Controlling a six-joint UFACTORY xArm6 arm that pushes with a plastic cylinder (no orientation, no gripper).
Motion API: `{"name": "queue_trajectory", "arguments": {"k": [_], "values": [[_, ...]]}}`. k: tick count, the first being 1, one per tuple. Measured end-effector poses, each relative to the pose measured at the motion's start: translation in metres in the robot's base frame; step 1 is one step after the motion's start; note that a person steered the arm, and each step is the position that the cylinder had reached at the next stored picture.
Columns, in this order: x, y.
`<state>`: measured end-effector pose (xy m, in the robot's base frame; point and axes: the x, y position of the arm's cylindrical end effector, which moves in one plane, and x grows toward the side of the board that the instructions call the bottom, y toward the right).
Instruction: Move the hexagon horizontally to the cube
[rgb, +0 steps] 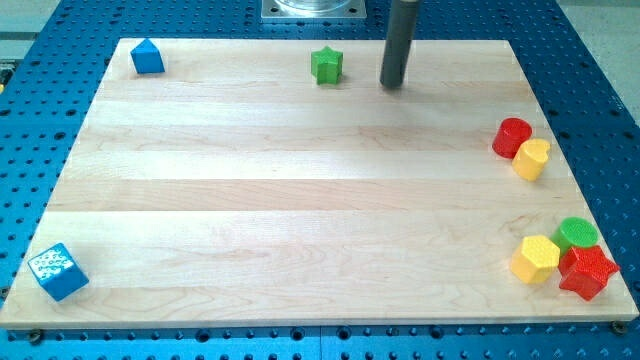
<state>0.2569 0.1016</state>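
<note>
My tip (393, 84) stands upright, touching nothing, just right of the green star (326, 65), far from the yellow hexagon (535, 259).

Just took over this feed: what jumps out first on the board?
My tip stands alone near the view's top, right of the green star, touching no block. Five blocks crowd the view's right edge, among them the yellow hexagon, while the blue cube sits far off at bottom left.
</note>
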Motion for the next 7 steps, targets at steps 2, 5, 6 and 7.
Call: {"name": "queue_trajectory", "arguments": {"k": [2, 5, 6, 7], "values": [[-0.064, -0.029], [-0.010, -0.107], [0.030, -0.096], [0.025, -0.051]]}}
